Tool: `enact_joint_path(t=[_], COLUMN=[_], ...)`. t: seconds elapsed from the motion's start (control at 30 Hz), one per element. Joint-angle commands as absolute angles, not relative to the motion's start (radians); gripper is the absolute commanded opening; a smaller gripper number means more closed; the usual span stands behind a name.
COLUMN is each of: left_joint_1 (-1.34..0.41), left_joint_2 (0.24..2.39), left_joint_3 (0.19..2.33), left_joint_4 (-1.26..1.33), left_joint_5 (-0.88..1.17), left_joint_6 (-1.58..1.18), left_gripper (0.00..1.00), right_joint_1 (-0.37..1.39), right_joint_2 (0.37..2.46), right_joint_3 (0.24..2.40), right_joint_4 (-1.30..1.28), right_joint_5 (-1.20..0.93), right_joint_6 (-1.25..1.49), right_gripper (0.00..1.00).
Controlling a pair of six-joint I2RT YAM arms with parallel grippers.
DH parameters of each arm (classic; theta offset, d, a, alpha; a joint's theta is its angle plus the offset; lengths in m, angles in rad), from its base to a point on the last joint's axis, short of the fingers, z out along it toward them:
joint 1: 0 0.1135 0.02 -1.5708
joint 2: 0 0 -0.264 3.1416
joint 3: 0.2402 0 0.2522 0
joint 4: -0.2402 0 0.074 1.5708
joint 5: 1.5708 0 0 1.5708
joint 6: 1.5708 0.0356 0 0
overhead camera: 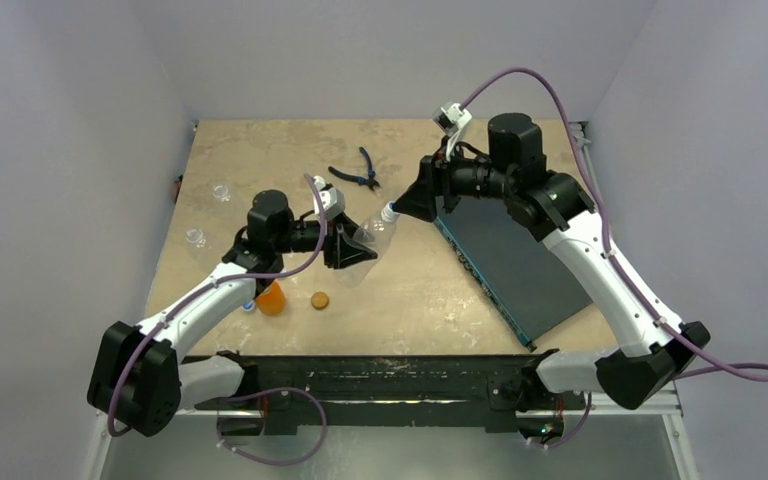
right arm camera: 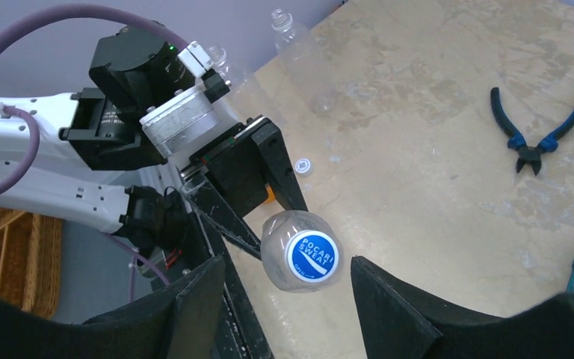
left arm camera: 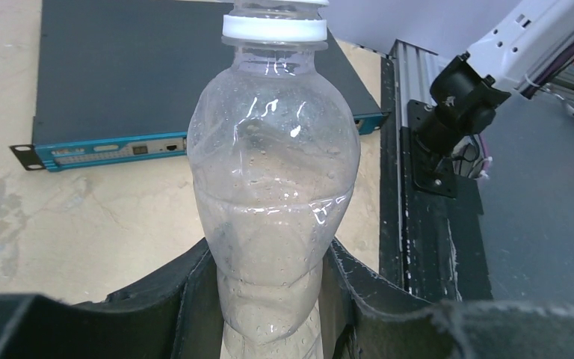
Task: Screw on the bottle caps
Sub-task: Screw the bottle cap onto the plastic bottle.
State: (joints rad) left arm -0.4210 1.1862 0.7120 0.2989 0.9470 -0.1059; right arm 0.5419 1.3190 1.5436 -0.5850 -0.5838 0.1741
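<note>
My left gripper (overhead camera: 345, 248) is shut on the middle of a clear bottle (overhead camera: 375, 235) and holds it tilted above the table, neck toward the right arm. In the left wrist view the fingers (left arm camera: 377, 288) clamp the bottle (left arm camera: 273, 187) about its middle. A blue cap (right arm camera: 312, 256) sits on its neck. My right gripper (overhead camera: 410, 205) is open, with its jaws on either side of that cap and gaps on both sides (right arm camera: 285, 263). A small orange bottle (overhead camera: 271, 297) and a flat orange-brown cap (overhead camera: 320, 299) lie on the table near the left arm.
Two more clear bottles (overhead camera: 221, 191) (overhead camera: 196, 238) stand at the far left. A whitish cap (right arm camera: 304, 166) lies on the table. Blue-handled pliers (overhead camera: 360, 172) lie at the back. A dark flat device (overhead camera: 510, 260) with a blue edge lies under the right arm.
</note>
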Motion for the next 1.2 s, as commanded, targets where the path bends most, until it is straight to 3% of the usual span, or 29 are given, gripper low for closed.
enact_joint_path(t=[0.0, 0.47, 0.93, 1.17], left_joint_1=[-0.415, -0.416, -0.416, -0.435], left_joint_2=[1.161, 1.164, 1.182, 1.144], left_joint_3=[0.694, 0.679, 0.712, 0.754], left_joint_4=[0.378, 0.457, 0.461, 0.454], left_joint_5=[1.035, 1.079, 1.054, 0.767], left_joint_6=[-0.123, -0.187, -0.205, -0.171], left_gripper=[0.00, 0.00, 0.00, 0.00], right_joint_1=[0.539, 0.583, 0.594, 0.595], right_joint_2=[1.298, 1.328, 1.347, 1.405], right_joint_3=[1.519, 1.478, 1.490, 1.537], right_joint_4=[-0.546, -0.523, -0.554, -0.609], right_joint_5=[-0.660, -0.673, -0.644, -0.554], right_joint_6=[0.135, 0.127, 0.133, 0.242], right_gripper=[0.66, 0.58, 0.37, 0.25])
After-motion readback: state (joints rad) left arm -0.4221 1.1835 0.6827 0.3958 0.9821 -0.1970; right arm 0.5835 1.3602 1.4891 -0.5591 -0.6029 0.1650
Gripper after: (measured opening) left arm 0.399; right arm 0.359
